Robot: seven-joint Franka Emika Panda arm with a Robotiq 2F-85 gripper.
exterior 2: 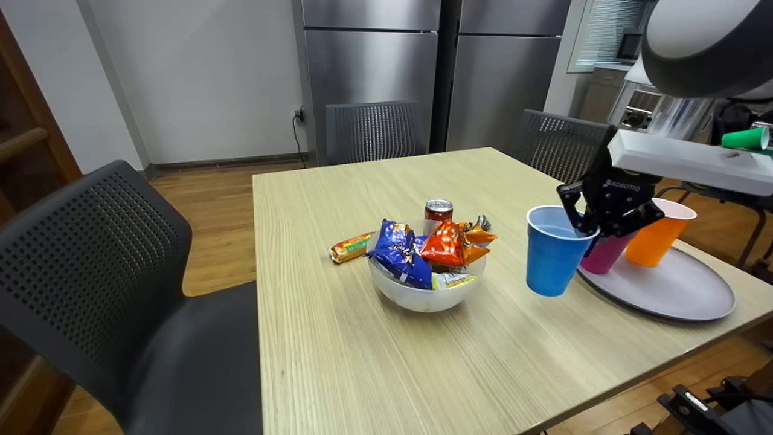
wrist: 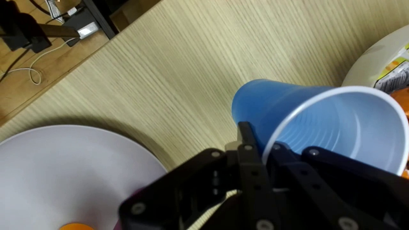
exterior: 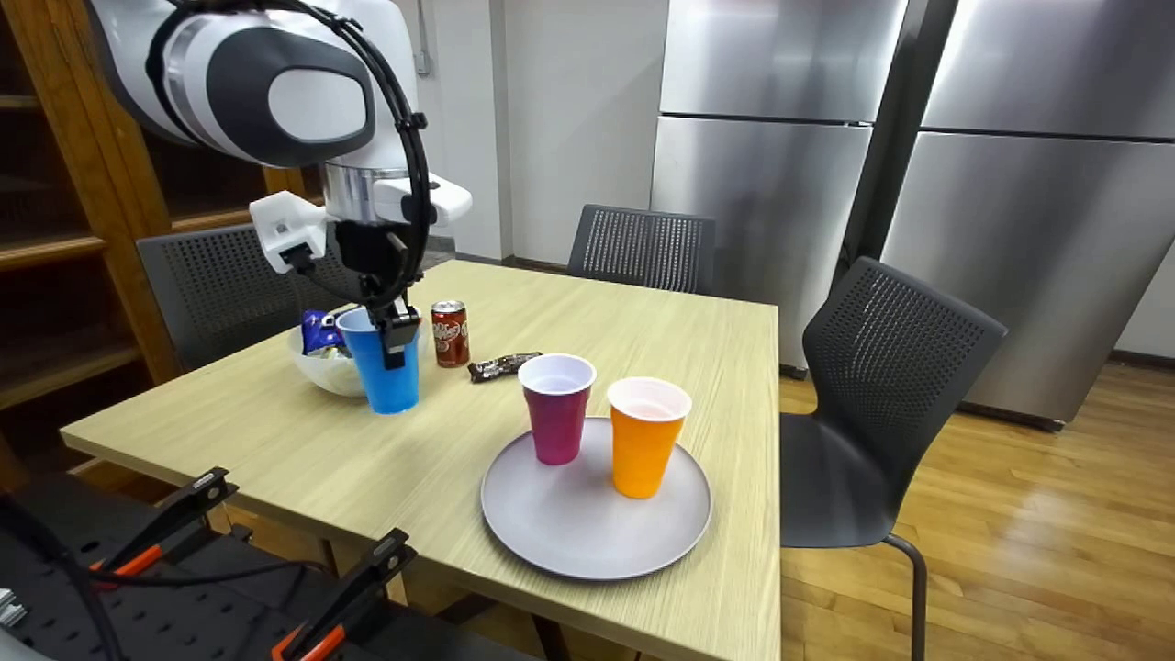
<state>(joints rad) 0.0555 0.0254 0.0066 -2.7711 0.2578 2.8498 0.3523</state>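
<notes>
My gripper [wrist: 261, 147] is shut on the near wall of a blue cup [wrist: 265, 105], with one finger inside the rim and one outside. The cup leans a little in both exterior views [exterior: 381, 376] [exterior 2: 551, 263]; its base is clear of the table. A white bowl [exterior 2: 426, 297] of wrapped snacks stands close beside it. A grey plate [exterior: 587, 546] holds a magenta cup [exterior: 556, 427] and an orange cup [exterior: 643, 454], both upright. The gripper mostly hides the magenta cup in the wrist view.
A red-brown soda can [exterior: 451, 335] and a dark wrapped bar [exterior: 505, 366] lie behind the blue cup. An orange-yellow wrapped roll [exterior 2: 351, 248] is beside the bowl. Dark chairs [exterior: 867, 441] [exterior 2: 127, 266] stand around the wooden table [exterior: 587, 317]. Clamps [exterior: 353, 588] sit near its front edge.
</notes>
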